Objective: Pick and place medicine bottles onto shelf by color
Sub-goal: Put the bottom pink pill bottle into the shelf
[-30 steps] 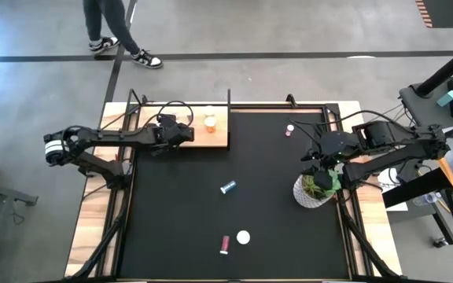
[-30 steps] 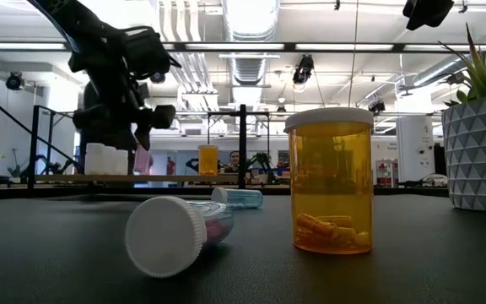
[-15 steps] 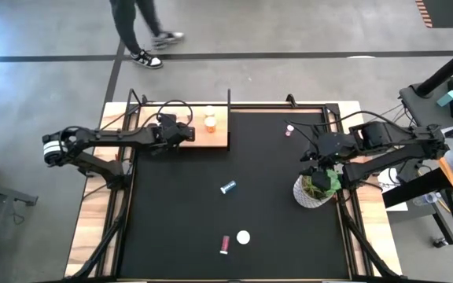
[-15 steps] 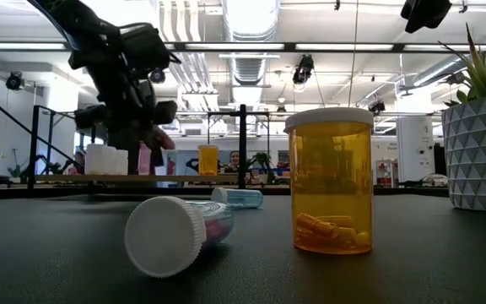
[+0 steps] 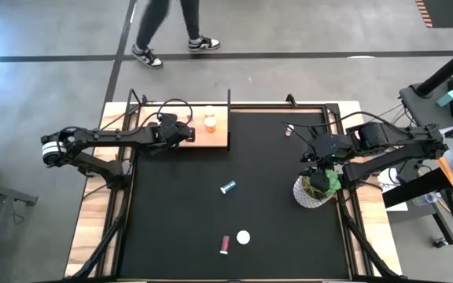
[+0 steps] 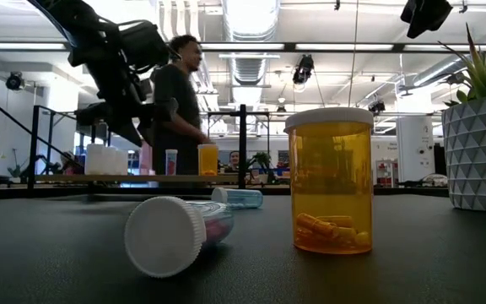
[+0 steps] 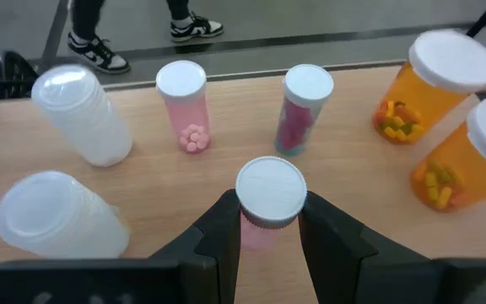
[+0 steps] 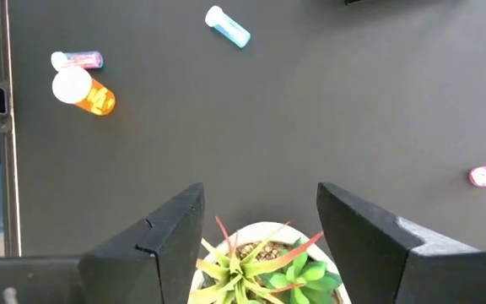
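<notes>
My left gripper [image 7: 268, 241] hovers over the pale wood shelf [image 5: 215, 140] at the table's far left, shut on a pink medicine bottle [image 7: 269, 196] with a white cap. On the shelf stand two white bottles [image 7: 81, 114], two pink bottles [image 7: 184, 105] and two orange bottles [image 7: 433, 84]. On the black mat lie a blue bottle [image 5: 227, 187], a pink bottle [image 5: 224, 244] and another pink one [image 5: 289, 130]; an orange bottle [image 5: 243, 237] stands there upright. My right gripper [image 8: 260, 224] is open above the potted plant [image 5: 314, 187]. My left gripper pinches the pink bottle's body just under its white cap [image 7: 269, 221], one finger on each side. The fingers slant down from the table's left side. The bottle stands roughly upright, cap up; the fingers hide whether its bottom touches the shelf.
The white pot with the green plant [image 6: 479, 139] stands at the mat's right edge, below my right gripper. A person [image 6: 175, 101] walks on the floor beyond the table's far edge. Bare black mat [image 5: 179, 212] lies between the shelf and the loose bottles.
My left gripper has moved a little; the right one has kept still. The person beyond the far edge has walked toward the right.
</notes>
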`<state>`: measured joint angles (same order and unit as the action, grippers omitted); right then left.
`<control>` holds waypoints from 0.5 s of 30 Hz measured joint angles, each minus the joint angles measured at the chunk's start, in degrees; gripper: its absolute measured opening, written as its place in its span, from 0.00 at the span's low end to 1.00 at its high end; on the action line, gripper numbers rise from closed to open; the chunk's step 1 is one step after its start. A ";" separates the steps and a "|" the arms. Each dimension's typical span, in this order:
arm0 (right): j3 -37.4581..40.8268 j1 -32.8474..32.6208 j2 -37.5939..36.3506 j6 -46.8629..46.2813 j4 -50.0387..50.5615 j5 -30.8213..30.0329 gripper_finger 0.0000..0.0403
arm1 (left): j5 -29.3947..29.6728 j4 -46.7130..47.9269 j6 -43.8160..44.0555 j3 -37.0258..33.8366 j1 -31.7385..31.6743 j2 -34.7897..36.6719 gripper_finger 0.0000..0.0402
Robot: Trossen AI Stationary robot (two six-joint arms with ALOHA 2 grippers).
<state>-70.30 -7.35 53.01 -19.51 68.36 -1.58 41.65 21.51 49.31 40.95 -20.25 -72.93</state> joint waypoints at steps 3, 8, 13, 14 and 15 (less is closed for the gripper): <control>0.03 0.00 -1.19 0.09 0.81 0.02 0.54 | 0.02 0.00 -0.49 0.00 0.00 0.00 0.22; 0.34 0.00 -5.03 0.04 7.67 0.02 0.54 | 0.02 0.00 -0.45 -0.02 0.00 0.00 0.22; 2.04 -0.07 -9.63 0.04 15.68 0.02 0.54 | 0.04 0.00 -0.45 -0.04 0.00 0.00 0.22; 2.75 -0.23 -10.86 0.04 15.60 0.00 0.54 | 0.04 0.00 -0.45 -0.04 0.00 0.00 0.22; 3.59 -0.26 -12.12 0.04 15.18 0.05 0.54 | 0.05 0.00 -0.45 -0.04 0.00 0.00 0.22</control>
<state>-66.71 -7.62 40.88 -19.46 83.54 -1.53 41.70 21.52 48.86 40.91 -20.25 -72.93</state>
